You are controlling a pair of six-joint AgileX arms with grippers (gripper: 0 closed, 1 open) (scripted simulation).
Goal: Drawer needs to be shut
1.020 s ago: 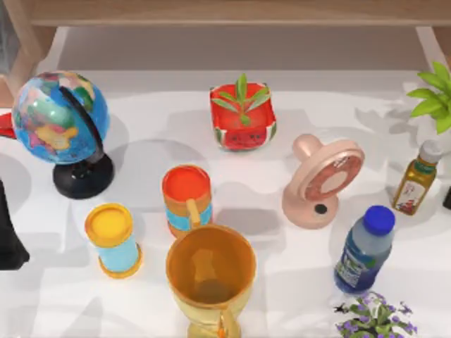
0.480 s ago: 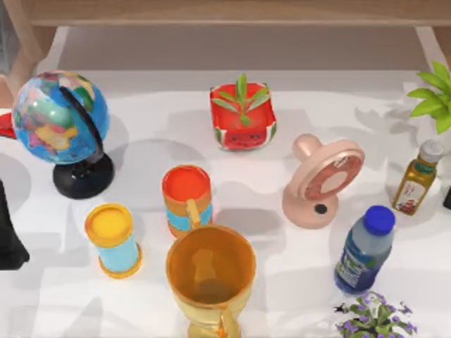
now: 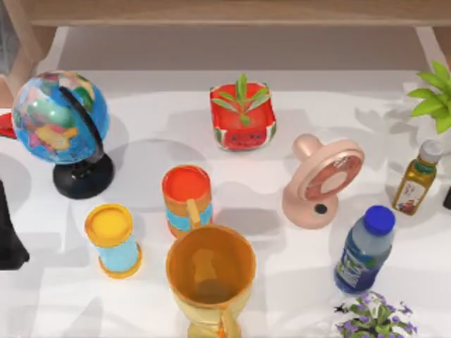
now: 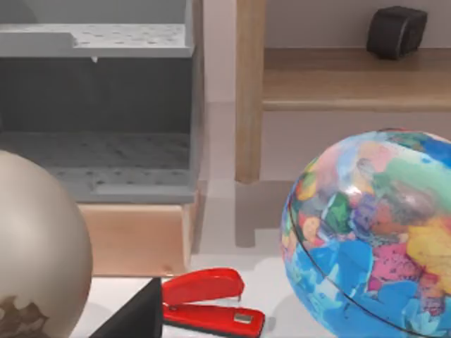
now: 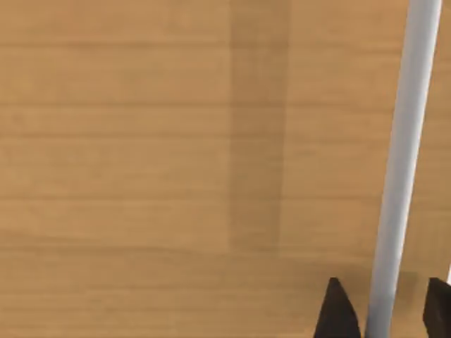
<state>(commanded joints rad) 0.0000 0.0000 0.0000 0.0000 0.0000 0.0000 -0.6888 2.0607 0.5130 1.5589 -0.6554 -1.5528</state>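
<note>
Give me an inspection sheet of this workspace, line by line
Surface: white table, crowded.
Job's things: wooden drawer front with a pale bar handle, close before the right wrist camera.
Clutter: globe, watermelon planter, pink fan, orange cup, yellow-lidded cup, gold goblet, water bottle, oil bottle, red stapler.
Grippers: right claw open, fingertips either side of the handle; left arm at the table's left edge.
Cables: nothing seen.
Surroundings: wooden shelf, grey cabinet.
</note>
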